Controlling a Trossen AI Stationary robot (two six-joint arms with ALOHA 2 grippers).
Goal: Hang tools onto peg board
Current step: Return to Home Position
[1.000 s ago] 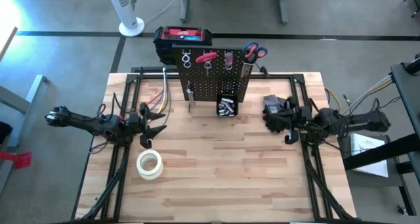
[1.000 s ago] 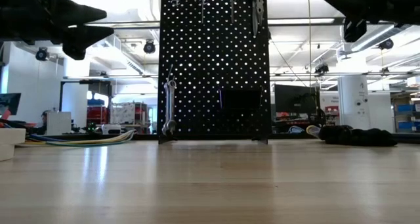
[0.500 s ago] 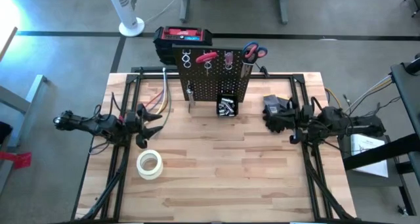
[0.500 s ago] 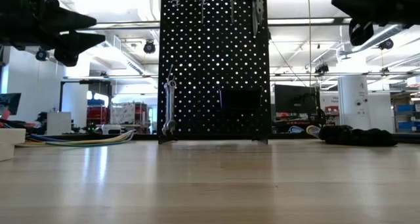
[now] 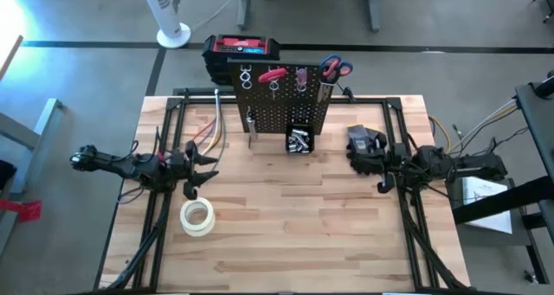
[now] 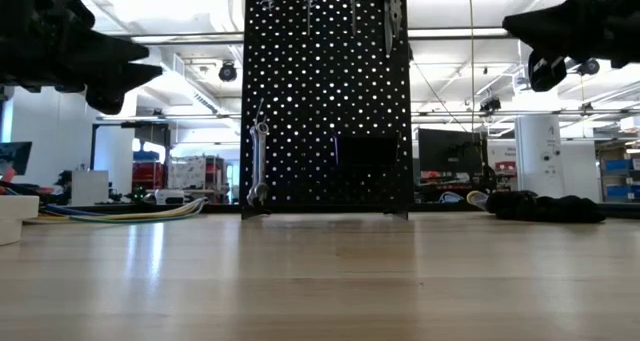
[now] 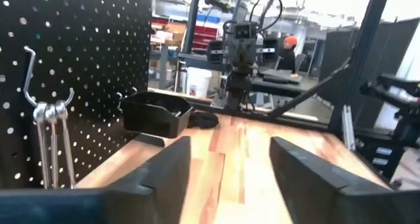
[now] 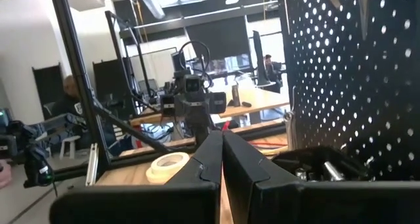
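Both arms have pulled back toward the table sides, clear of the peg board [image 5: 281,105]. Left gripper [image 5: 202,169] is spread and empty; right gripper [image 5: 378,172] is pressed together and empty. Scissors [image 5: 336,68] and wrench [image 6: 259,166] hang on the board, sockets [image 5: 299,140] sit in its bin (hanging looks done, arms homing).

Bright, even overhead indoor light

Pale planked wood table [image 5: 303,226] with a smooth satin sheen, matt black perforated metal peg board [image 6: 325,101], bright polished steel wrench [image 6: 259,166], matt black bin [image 7: 154,113], shiny metal sockets [image 5: 299,140], glossy red-handled scissors [image 5: 336,67], black cloth glove [image 5: 363,139], white papery tape roll [image 5: 197,215]
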